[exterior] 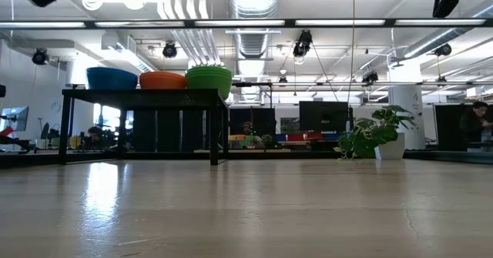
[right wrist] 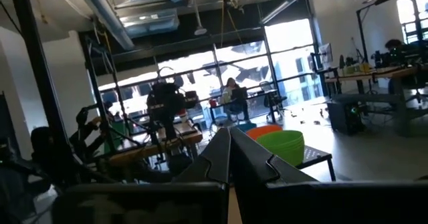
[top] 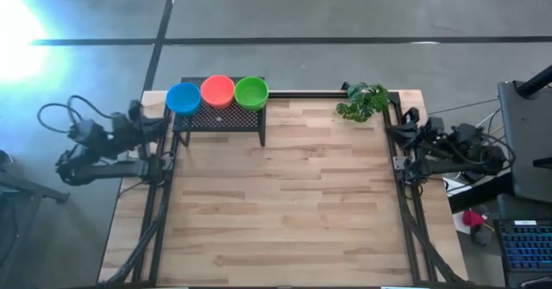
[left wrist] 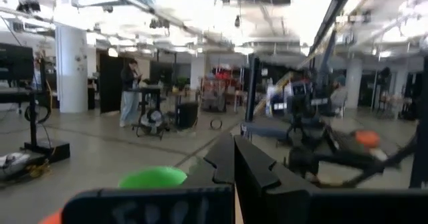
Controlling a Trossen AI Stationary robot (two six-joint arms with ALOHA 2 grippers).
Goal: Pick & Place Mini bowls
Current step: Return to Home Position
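The small round blue plastic bowl (top: 183, 98), orange-red bowl (top: 217, 91) and green bowl (top: 251, 91) sit in a row on the black wire-mesh stand (top: 220, 122), far left on the wooden counter (top: 285, 203). The left claw (left wrist: 234, 158) is nearer them than the right claw (right wrist: 229, 150). Both claws are pinched closed, holding nothing.

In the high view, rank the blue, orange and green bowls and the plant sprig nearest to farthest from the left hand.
1. Blue bowl, left end of the stand, toward the left hand.
2. Orange bowl, middle.
3. Green bowl, stand's right end.
4. Plant sprig, far right corner.
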